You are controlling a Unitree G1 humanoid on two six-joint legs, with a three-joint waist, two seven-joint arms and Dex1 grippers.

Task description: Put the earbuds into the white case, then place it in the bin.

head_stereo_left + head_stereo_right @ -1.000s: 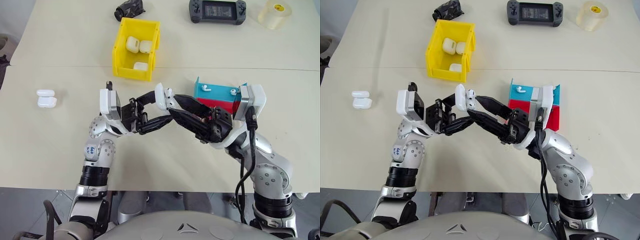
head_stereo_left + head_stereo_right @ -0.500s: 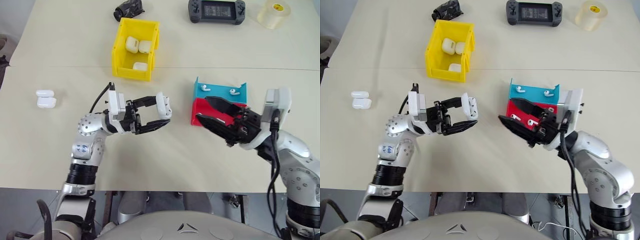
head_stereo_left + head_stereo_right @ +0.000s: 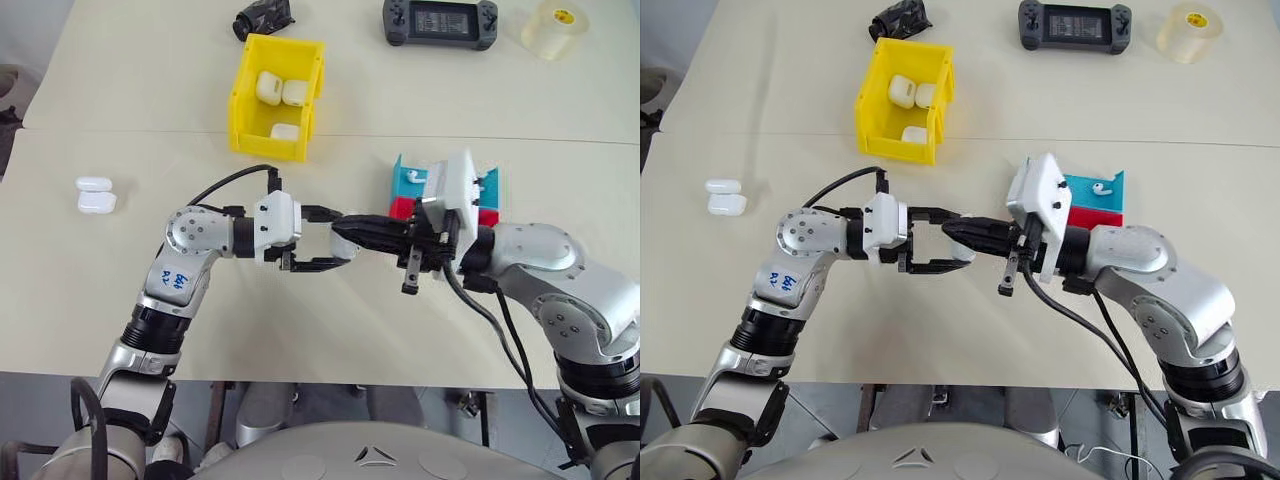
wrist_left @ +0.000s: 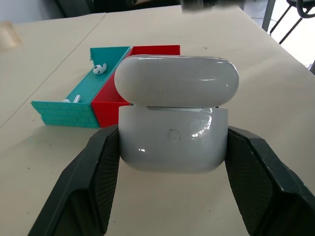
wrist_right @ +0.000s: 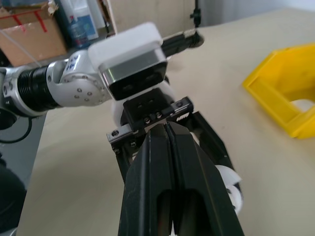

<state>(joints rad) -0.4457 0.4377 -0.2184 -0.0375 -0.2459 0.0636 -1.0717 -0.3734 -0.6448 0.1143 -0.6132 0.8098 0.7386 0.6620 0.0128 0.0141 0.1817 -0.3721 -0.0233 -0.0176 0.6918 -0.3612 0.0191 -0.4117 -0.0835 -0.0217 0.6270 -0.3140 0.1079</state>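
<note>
step: judged to be shutting the lid of the white case; case not yet near the bin.
left gripper: fingers clamped on the case's two sides, case held well above the surface, mid-scene.
right gripper: fingers pressed together, tips pointed left at the case held by the left gripper. Whether an earbud was pinched between them: couldn't tell.
case look: glossy white, rounded, lid hinged up, small round button on the body face. Inside of it hidden.
earbuds: two white stem buds lay in the blue tray; red tray beside it, mostly behind the right arm.
bin: yellow, far left of centre, already held three white cases.
spare cases: two more on the surface, far to the left.
next move (judgement): shut the lid of the open case, then carry it over the bin's rim and release. Needs the right tips lined up with the case's lid.
</note>
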